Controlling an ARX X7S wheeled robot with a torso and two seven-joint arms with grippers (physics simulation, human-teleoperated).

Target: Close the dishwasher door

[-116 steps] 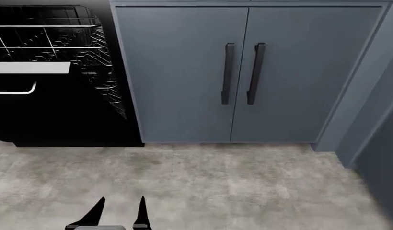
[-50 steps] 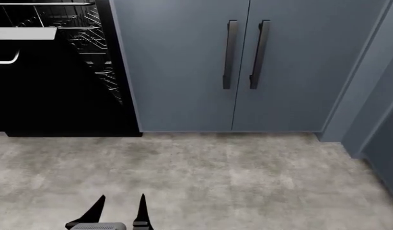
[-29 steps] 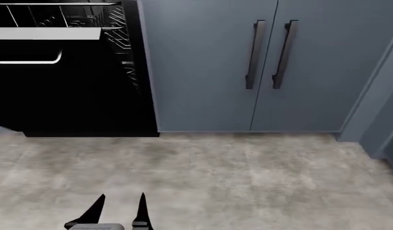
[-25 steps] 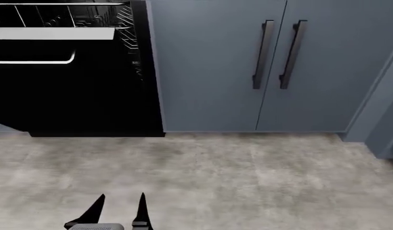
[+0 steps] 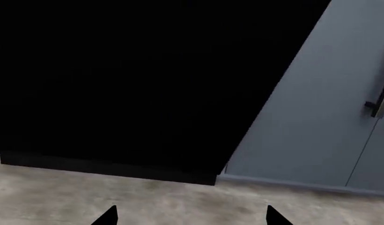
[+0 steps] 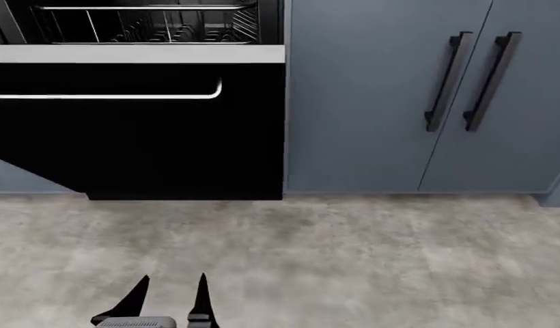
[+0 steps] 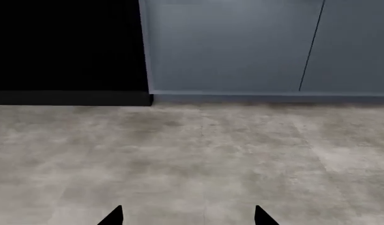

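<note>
The dishwasher door (image 6: 143, 130) fills the upper left of the head view, a glossy black panel tipped partly open with its grey top edge strip (image 6: 134, 54) and thin silver bar handle (image 6: 107, 96) both running side to side across the frame, so its long axis lies across the robot's front. It sits ahead of and above the left hand (image 6: 168, 301), whose two dark fingertips poke up at the lower left of the frame with a modest gap between them, holding nothing. In the left wrist view the black panel (image 5: 129, 79) takes up most of the frame, with the fingertips spread wide at the bottom edge. The right hand (image 7: 187, 214) shows only in its own wrist view (two tips set well apart, empty), looking mostly at bare grey floor (image 7: 192, 154). Judging by this, the left arm is the nearer one to the door. Wire racks (image 6: 162, 24) show through the gap above the edge strip, at the top of the head view. The blue-grey cabinet doors (image 6: 380, 102) with their black handles (image 6: 446, 80) stand just right of the panel. Nothing lies on the floor (image 6: 353, 260) between hand and door, so the reach forward looks unobstructed.
</note>
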